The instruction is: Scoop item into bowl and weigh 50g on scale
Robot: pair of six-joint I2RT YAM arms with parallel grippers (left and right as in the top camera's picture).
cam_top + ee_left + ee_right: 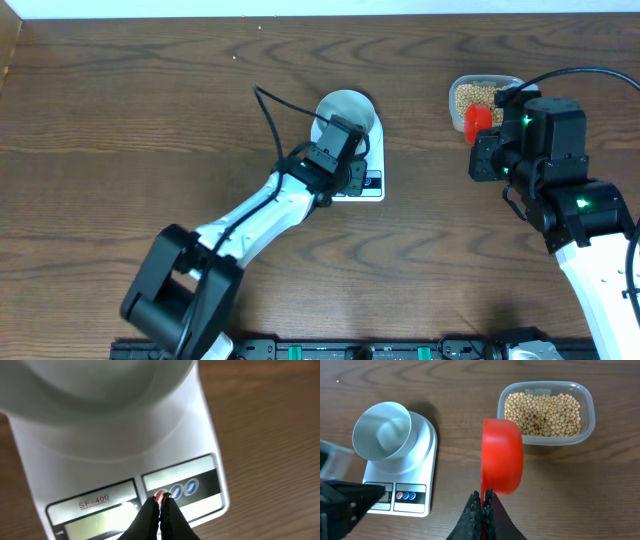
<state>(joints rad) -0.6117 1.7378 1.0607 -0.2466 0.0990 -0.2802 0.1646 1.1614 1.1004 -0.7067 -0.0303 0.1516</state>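
The pale bowl (345, 110) stands on the white scale (372, 188) and looks empty in the right wrist view (382, 430). My left gripper (161, 500) is shut, with its tips at the red button of the scale (115, 450), just below the bowl (100, 385). The beans (543, 412) fill a clear plastic tub (478, 95). My right gripper (483, 496) is shut on the handle of a red scoop (502, 455). It holds the scoop on edge above the table, beside the tub and right of the scale (422, 462). The scoop also shows in the overhead view (478, 120).
The clear tub (587, 407) sits at the back right of the brown wooden table (120, 150). The left arm (250, 215) stretches diagonally from the front left toward the scale.
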